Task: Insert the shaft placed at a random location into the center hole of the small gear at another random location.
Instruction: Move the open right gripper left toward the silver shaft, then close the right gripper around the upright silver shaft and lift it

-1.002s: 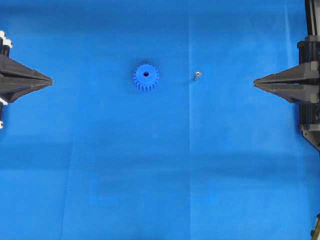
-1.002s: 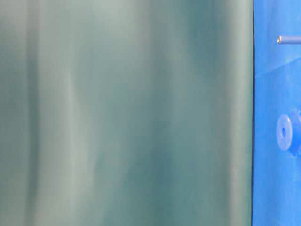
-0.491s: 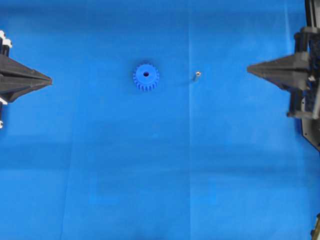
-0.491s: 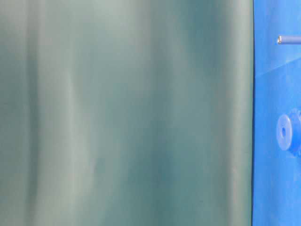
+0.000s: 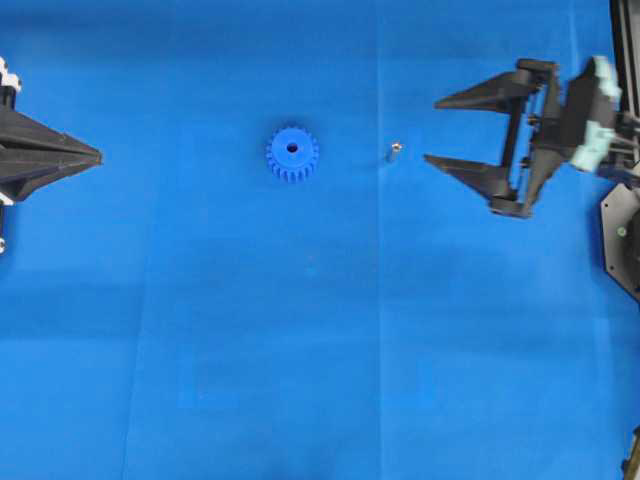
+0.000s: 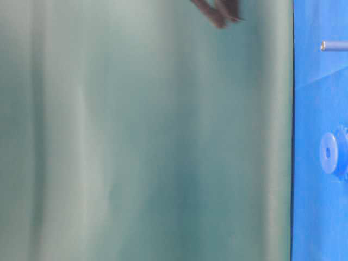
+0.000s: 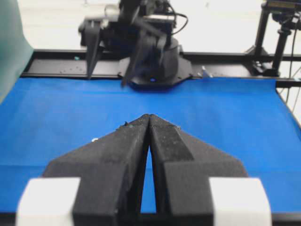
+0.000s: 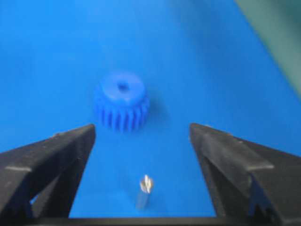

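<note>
A blue mat (image 5: 320, 350) is seen from above. The gear (image 5: 292, 153) is lying flat on it, a bit left of the middle and near the top. A dark round hole (image 5: 292, 148) is seen in the middle of the gear, and nothing is in it. The shaft (image 5: 393, 152) is standing on the mat to the right of the gear, apart from it. It is seen as a tiny shiny dot.

The right claw (image 5: 432, 130) is found on the right side, near the shaft but not touching it. Its two black fingers (image 5: 468, 168) are spread wide, and nothing is held between them. In the right wrist view the shaft (image 8: 145, 190) is seen upright between the two open fingers (image 8: 51, 155), with the gear (image 8: 122, 101) farther off behind it.

The left claw (image 5: 100, 156) is kept at the left edge, well away from the gear. Its fingers (image 7: 117, 150) are pressed together at the tips, and nothing is held in them.

In the table-level view, most of the picture is filled by a green curtain (image 6: 141, 141). The gear (image 6: 329, 153) and the shaft (image 6: 333, 46) are seen at the far right, both blurry.
</note>
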`<state>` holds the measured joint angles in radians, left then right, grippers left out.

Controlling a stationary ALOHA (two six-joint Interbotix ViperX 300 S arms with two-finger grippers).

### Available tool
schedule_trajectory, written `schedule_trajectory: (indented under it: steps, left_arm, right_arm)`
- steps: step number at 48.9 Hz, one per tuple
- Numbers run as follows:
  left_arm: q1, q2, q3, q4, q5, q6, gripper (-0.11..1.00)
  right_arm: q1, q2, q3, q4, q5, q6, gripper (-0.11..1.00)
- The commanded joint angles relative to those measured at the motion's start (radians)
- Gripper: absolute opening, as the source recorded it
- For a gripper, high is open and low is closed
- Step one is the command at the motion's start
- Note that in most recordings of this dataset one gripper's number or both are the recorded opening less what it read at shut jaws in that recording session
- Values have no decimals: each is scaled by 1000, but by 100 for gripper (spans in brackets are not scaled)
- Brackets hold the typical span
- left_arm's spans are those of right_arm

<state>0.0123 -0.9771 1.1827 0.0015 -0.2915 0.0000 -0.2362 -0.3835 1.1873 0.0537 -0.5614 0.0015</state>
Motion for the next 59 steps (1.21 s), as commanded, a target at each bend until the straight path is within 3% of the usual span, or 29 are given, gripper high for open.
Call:
schedule_trajectory:
  steps: [1,5,12,22,45,48,59]
  left_arm:
    - [8,2,-14,0,-5,0,0]
    - [11,3,-11,0,-5,0,0]
    - [12,5,-6,0,-5,-2,0]
    - [15,5,-3,0,-5,-2,0]
    - [28,2,0,2,2,-8,0]
    - [28,2,0,0,2,-8,0]
    - [29,2,0,2,2,-8,0]
  right_arm:
    - [-5,94,-15,20,-69,2,86]
    - [-8,187,-28,43,-135,2,79]
    - [-9,301,-49,69,-196,2,83]
    - [-9,407,-86,69,-210,3,83]
    - [-9,420,-77,66,-210,5,79]
    - [-8,420,-77,63,-202,5,70]
    - [-3,420,-77,29,-195,5,10]
